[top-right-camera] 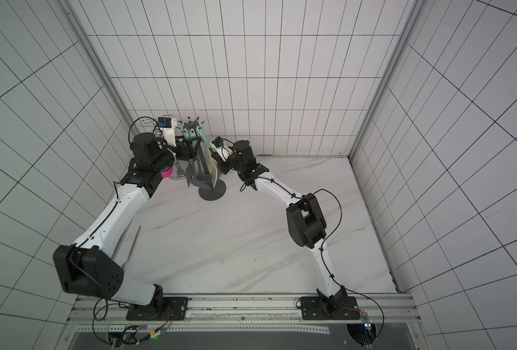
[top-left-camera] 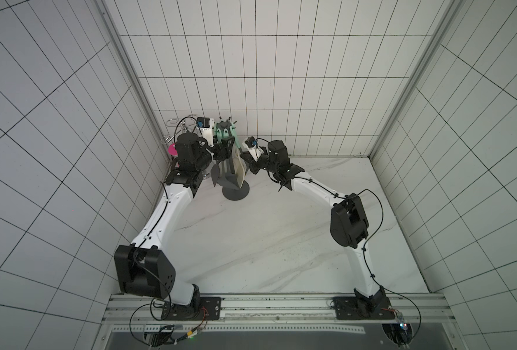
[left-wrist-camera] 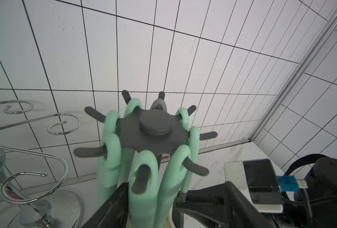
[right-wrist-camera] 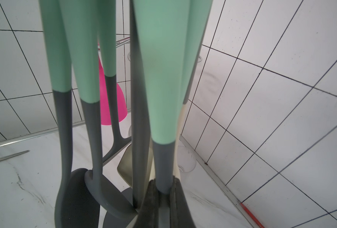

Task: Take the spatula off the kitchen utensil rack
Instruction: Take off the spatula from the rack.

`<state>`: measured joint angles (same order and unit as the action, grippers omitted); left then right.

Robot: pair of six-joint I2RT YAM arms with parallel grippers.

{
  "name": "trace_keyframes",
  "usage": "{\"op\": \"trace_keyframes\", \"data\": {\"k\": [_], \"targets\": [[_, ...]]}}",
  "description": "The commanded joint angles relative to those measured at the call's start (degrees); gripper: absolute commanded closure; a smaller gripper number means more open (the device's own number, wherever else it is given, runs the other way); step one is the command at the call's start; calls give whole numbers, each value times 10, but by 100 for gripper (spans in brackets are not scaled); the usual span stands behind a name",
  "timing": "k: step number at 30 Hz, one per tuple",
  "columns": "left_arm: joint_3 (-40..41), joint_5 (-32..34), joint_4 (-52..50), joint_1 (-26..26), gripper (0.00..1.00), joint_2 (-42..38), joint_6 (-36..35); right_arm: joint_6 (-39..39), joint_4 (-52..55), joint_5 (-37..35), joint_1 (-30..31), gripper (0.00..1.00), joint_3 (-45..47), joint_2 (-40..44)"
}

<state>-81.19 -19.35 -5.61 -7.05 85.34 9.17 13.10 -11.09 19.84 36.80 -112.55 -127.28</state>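
The kitchen utensil rack (top-left-camera: 236, 192) (top-right-camera: 211, 192) stands at the back near the left wall, a dark grey pole with a ring of hooks (left-wrist-camera: 153, 122). Several mint-handled utensils hang from it. The spatula (top-left-camera: 240, 169) (top-right-camera: 213, 172) hangs on its right side, with a mint handle, grey neck (right-wrist-camera: 162, 163) and dark grey blade. My right gripper (right-wrist-camera: 164, 183) (top-left-camera: 244, 157) is shut on that grey neck. My left gripper (left-wrist-camera: 177, 185) (top-left-camera: 225, 148) is open just under the hooks, its jaws on either side of several mint handles.
A chrome curly-wire glass holder (left-wrist-camera: 25, 128) (top-left-camera: 172, 122) stands left of the rack, with a pink cup (right-wrist-camera: 110, 94) (top-right-camera: 168, 172) and a clear glass (right-wrist-camera: 185, 159) nearby. A thin metal rod (top-right-camera: 133, 242) lies on the marble table. Tiled walls stand close behind and to the left.
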Motion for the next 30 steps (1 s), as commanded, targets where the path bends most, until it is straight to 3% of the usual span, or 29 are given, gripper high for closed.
{"op": "trace_keyframes", "data": {"k": [1,11,18,25,30], "targets": [[-4,13,-11,2,28,-11,-14,15,-56,-11,6,100,38,52],[14,29,-18,3,28,-37,-9,38,-191,-62,25,100,166,128],[36,27,-31,3,27,-64,-10,11,-205,-101,33,100,205,168],[77,23,-51,3,23,-120,-10,-9,-156,-148,31,100,320,273],[105,6,-81,-1,22,-162,-14,-31,-23,-157,26,100,375,362]]}}
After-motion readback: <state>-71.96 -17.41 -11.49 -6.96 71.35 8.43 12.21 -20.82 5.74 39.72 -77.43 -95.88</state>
